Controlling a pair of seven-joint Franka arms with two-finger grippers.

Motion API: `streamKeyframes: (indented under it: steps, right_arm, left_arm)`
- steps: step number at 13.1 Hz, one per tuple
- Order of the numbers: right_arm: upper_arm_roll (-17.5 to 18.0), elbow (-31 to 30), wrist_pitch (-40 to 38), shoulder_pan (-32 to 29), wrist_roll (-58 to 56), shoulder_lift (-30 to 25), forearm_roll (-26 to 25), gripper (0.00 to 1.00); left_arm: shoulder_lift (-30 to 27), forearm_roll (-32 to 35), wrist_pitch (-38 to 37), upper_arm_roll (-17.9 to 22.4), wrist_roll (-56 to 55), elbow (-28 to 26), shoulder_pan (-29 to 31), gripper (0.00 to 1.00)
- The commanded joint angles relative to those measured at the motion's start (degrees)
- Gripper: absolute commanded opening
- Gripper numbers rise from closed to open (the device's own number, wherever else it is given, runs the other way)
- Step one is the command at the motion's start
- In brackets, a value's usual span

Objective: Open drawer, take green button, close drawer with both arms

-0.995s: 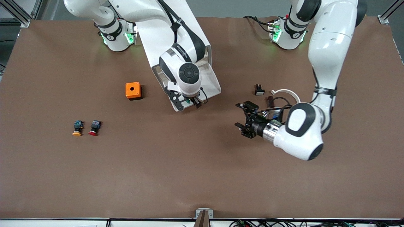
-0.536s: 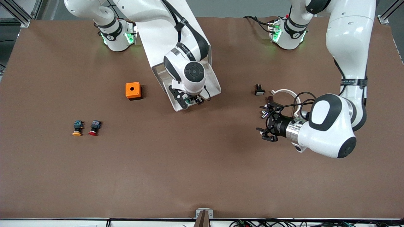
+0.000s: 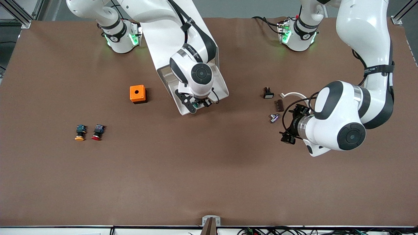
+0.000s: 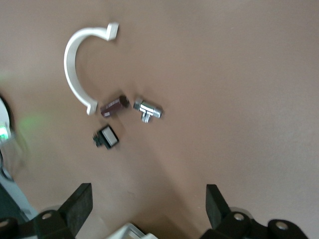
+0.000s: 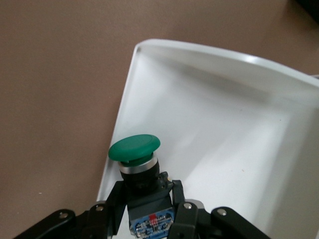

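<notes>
The right tool [image 5: 149,209] is clamped on the button [image 5: 139,169] inside the open drawer [image 3: 220,86]; the button's long axis runs out from the fingers, green cap leading. The left tool [image 4: 147,199] hangs spread over the tabletop [image 3: 209,169].

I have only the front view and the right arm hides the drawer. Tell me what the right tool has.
Observer: The right tool is shut on the green button, gripping its dark body.
Operator: Report where the button sits.
Observer: Above the white drawer, near its front rim.
Operator: Give me the left tool.
Observer: The left tool is open, over bare table near a white curved clip and a small metal fitting.
</notes>
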Motion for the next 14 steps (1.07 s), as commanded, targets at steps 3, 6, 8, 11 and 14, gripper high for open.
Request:
streamKeyframes:
  steps: [3, 6, 8, 11, 14]
  right_arm:
    - [-0.38, 12.76, -21.14, -8.37, -11.12, -1.32, -0.16, 0.00]
    - [-0.46, 12.69, -27.76, -17.41, -31.49, -6.85, -0.69, 0.00]
    - [-0.46, 11.99, -28.83, -23.30, -45.98, -9.05, -2.43, 0.00]
    - [-0.46, 11.55, -27.00, -32.26, -69.55, -9.59, -6.83, 0.00]
    - [-0.46, 2.79, -16.04, -37.03, -78.12, -10.12, -10.78, 0.00]
  left_arm:
    - [-2.34, 3.46, 0.74, -0.51, 18.69, -2.30, 0.70, 1.00]
    - [-2.26, 4.26, 2.06, -0.68, 29.43, -2.30, 0.17, 1.00]
    - [-2.25, 4.53, 5.91, -1.99, 31.56, -4.22, -1.14, 1.00]
    - [-1.82, 11.11, 11.45, -2.70, 31.57, -8.52, -7.20, 1.00]
    - [0.54, 10.77, 21.97, -6.90, 30.78, -13.01, -9.23, 1.00]
